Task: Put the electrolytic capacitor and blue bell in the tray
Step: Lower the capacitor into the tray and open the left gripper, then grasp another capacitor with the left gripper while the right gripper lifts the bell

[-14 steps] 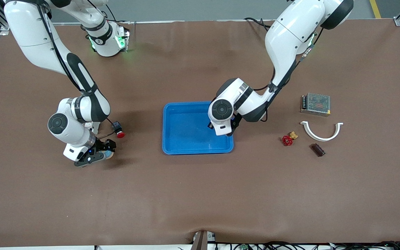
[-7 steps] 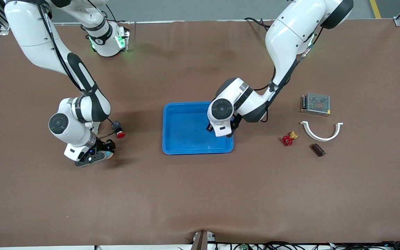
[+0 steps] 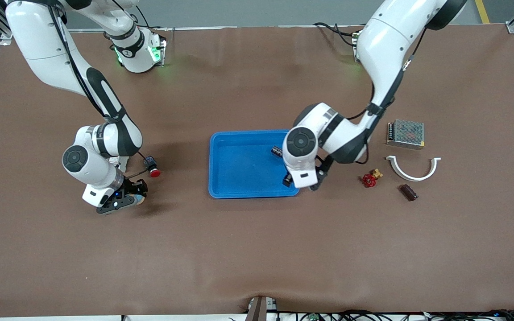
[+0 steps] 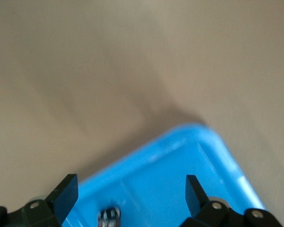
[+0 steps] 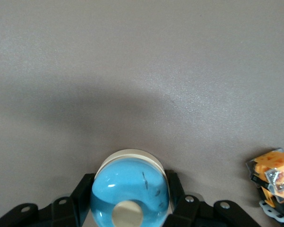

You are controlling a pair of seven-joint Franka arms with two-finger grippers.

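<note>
Since the earlier frames the left gripper (image 3: 299,180) has let go and drawn toward the left arm's end of the shallow bright blue rectangular plastic tray (image 3: 239,189), leaving the small dark cylindrical electrolytic capacitor (image 3: 276,151) lying on the tray floor. The capacitor lies inside the tray near the rim on the left arm's side, farther from the front camera than the gripper and clear of its fingers. In the left wrist view the black fingers (image 4: 66,195) stand wide apart with nothing between them, over the tray's corner (image 4: 217,146), and the capacitor (image 4: 109,216) shows low between them.

At the right arm's end of the table the right gripper (image 3: 125,196) is down at the brown mat, and its fingers have closed since a second ago. In the right wrist view they are clamped on the round blue bell with a cream base and cream centre button (image 5: 130,193). Just beside it, farther from the front camera, lies a red-capped push-button switch (image 3: 152,169). The bell is well apart from the tray.
</note>
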